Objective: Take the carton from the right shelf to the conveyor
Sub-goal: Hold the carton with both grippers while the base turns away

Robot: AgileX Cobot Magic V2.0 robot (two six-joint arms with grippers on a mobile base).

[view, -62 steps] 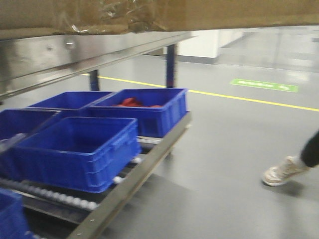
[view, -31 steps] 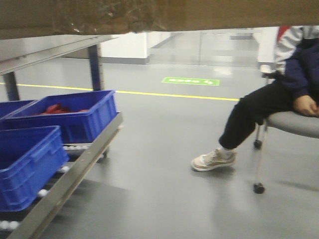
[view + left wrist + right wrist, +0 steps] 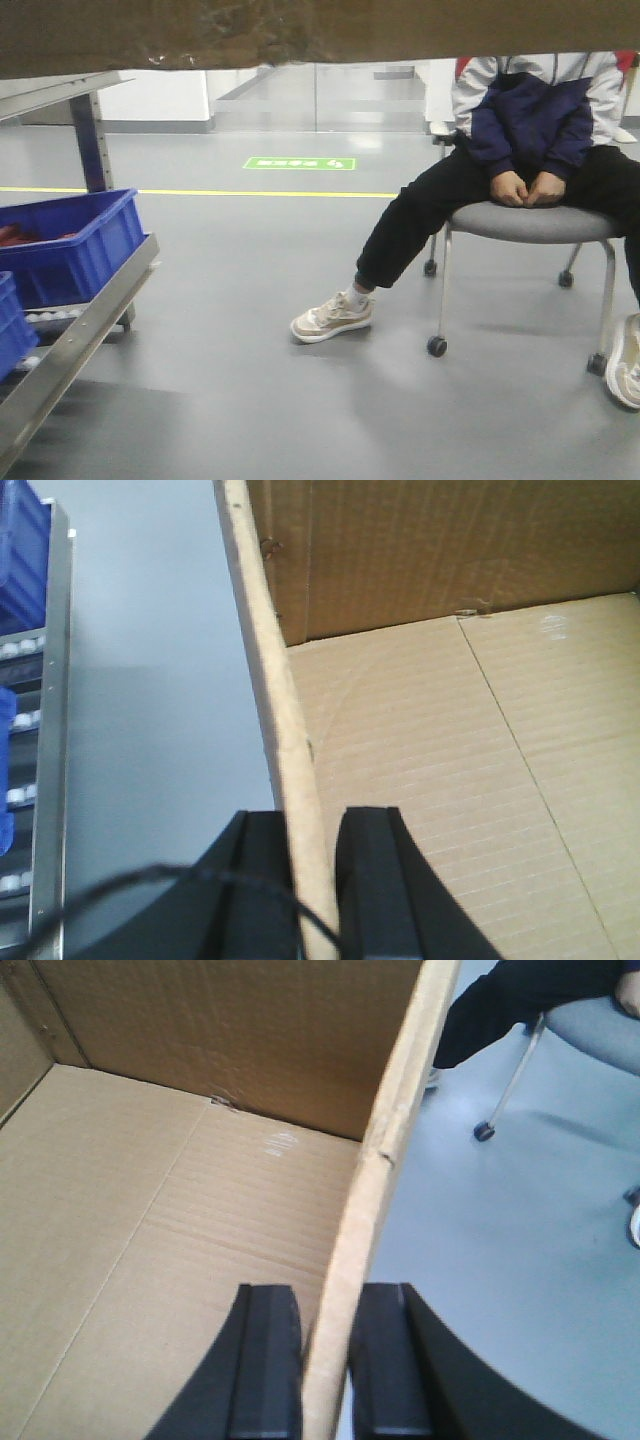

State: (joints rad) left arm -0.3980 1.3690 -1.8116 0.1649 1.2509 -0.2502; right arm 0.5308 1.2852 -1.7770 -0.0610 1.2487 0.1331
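Green floor sign [image 3: 299, 163] at 12 o'clock, just beyond yellow line [image 3: 250, 192], white lettering too blurred to read, no other text legible.

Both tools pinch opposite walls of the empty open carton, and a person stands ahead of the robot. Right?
Not quite: the person is seated on a grey chair, not standing, as the front-facing view shows. The rest holds: the left tool and right tool each pinch a wall of the empty, open carton.
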